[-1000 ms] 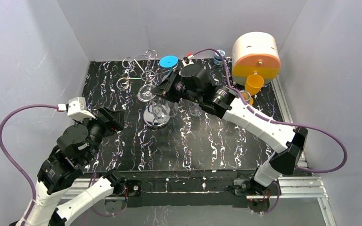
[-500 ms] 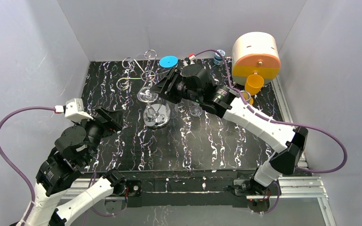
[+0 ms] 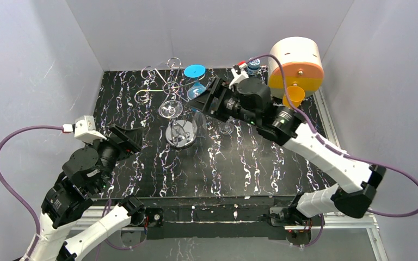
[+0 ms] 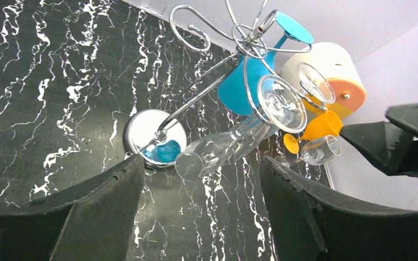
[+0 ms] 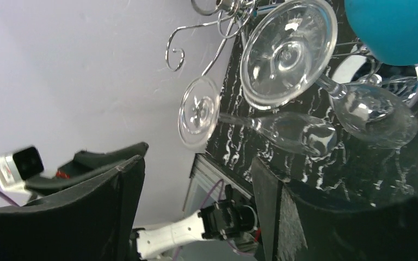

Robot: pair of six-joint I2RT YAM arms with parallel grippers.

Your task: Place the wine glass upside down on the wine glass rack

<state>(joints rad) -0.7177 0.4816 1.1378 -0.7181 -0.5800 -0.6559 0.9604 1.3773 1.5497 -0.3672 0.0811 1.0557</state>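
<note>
The right arm reaches from its base at the near right edge up and left across the worktop (image 3: 239, 163), its wrist bent so the right tool (image 3: 196, 98) points left at the rack (image 3: 166, 87) and sits just beside it. That tool is released: in the right wrist view its two fingers (image 5: 87, 217) stand wide apart with nothing between them. The wine glass (image 4: 280, 103) hangs upside down on the rack, its round foot caught in a wire arm and its clear bowl tilted down towards the chrome base (image 4: 155, 138). A second clear glass (image 5: 198, 111) hangs beside it, and a blue glass (image 4: 245, 81) hangs on the far side of the post. The left arm is folded near the left edge, and the left tool (image 3: 132, 137) points up and right at the rack, well apart from it, jaws also spread and bare. At the far right corner stands a white and orange drum (image 3: 296, 65) with an orange cup (image 3: 293, 95) just below it, and another clear glass (image 4: 318, 149) stands on the worktop near an orange goblet (image 4: 315, 128).
</note>
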